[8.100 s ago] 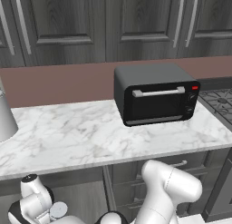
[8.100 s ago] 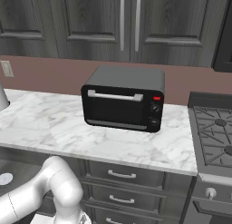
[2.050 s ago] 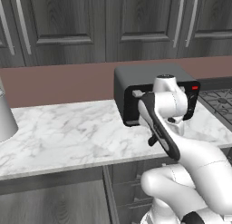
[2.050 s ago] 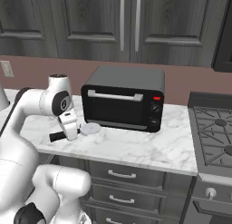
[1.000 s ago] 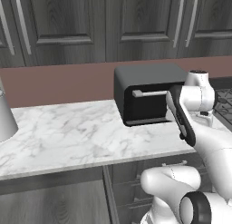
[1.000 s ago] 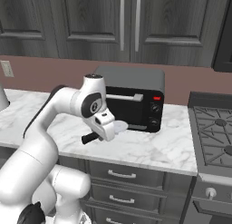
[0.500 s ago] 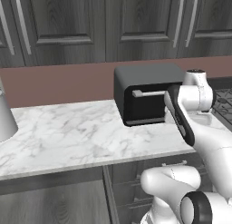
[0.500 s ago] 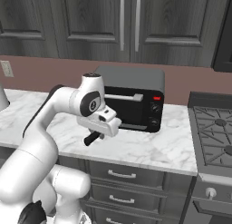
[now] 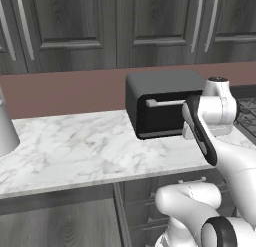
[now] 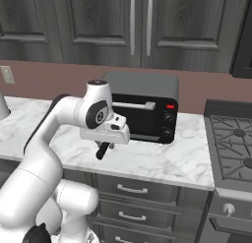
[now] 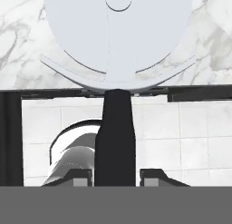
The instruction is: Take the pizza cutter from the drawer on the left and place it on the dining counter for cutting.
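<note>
My gripper (image 11: 116,175) is shut on the black handle of the pizza cutter (image 11: 117,132). Its round silvery wheel (image 11: 118,32) points away from the hand, over white marble. In the right base view the gripper (image 10: 109,143) hangs just above the front edge of the marble counter (image 10: 162,163) that is backed by wall cabinets. There the cutter's handle (image 10: 102,151) pokes out down and to the left. Several drawer fronts (image 10: 132,189) under this counter are closed; which one is the task's drawer I cannot tell. The dining counter is out of view.
A black toaster oven (image 10: 142,111) stands on the counter right behind the hand, also seen from the other side (image 9: 160,103). A gas stove (image 10: 231,143) sits at the right. A pale grey vessel (image 9: 6,133) stands at the far left of the counter.
Two seconds ago the arm was further left; it has swung right in front of the oven with the cutter. Over the last half second the hand has only turned slightly.
</note>
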